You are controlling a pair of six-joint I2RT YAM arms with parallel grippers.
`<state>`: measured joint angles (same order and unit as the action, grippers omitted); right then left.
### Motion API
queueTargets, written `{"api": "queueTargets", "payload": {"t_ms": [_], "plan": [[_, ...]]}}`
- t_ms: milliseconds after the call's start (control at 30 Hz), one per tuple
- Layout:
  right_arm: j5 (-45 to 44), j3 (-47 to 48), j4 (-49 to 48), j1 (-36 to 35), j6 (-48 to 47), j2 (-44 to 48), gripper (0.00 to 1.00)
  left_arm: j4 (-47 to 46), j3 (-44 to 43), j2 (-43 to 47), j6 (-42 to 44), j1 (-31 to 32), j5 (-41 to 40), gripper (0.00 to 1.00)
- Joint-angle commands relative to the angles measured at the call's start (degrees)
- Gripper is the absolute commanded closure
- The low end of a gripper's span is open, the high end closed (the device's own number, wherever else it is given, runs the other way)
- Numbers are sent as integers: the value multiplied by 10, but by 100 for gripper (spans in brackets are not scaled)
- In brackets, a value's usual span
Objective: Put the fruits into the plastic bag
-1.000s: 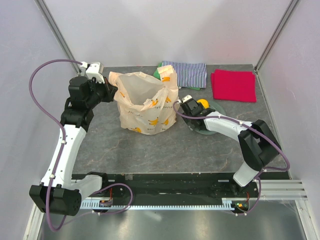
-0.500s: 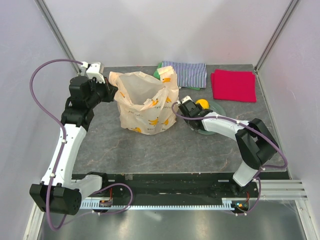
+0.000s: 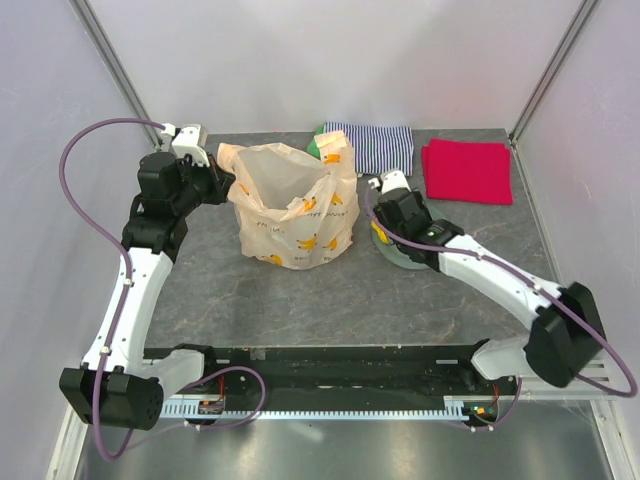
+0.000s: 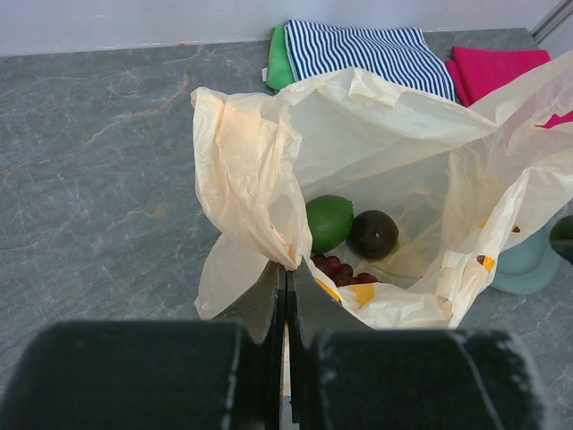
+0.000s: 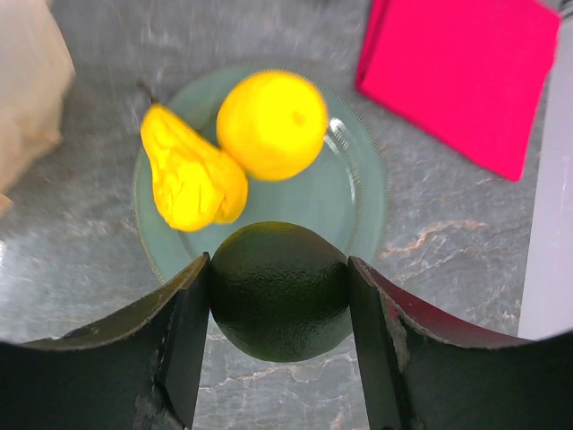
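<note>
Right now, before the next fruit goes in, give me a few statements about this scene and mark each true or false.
1. The left end effector pinches the plastic bag at its rim. True.
2. The lemon is inside the bag. False: it lies on the plate beside the pear.
3. The right end effector grips a dark green fruit. True.
4. The red cloth covers the plate. False: it lies apart from the plate.
5. A lime lies inside the bag. True.
</note>
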<state>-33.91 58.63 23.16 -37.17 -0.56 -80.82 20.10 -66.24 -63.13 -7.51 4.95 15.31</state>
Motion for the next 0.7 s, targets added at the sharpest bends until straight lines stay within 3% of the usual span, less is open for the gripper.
{"api": "queueTargets", "payload": {"t_ms": [0, 167, 367, 400, 500, 667], "plan": [[14, 24, -5, 0, 35, 76, 100, -8, -1, -1, 21, -2, 3, 98], [116, 54, -69, -2, 50, 175, 100, -10, -3, -1, 21, -2, 23, 98], [383, 14, -283, -12, 71, 241, 100, -11, -1, 6, 21, -2, 18, 98], [465, -2, -350, -15, 78, 238, 100, -11, 0, 6, 21, -2, 18, 98], [543, -5, -461, -32, 115, 198, 100, -12, -1, 4, 21, -2, 21, 98], [585, 67, -486, -62, 130, 84, 100, -13, 1, 4, 20, -2, 23, 98]]}}
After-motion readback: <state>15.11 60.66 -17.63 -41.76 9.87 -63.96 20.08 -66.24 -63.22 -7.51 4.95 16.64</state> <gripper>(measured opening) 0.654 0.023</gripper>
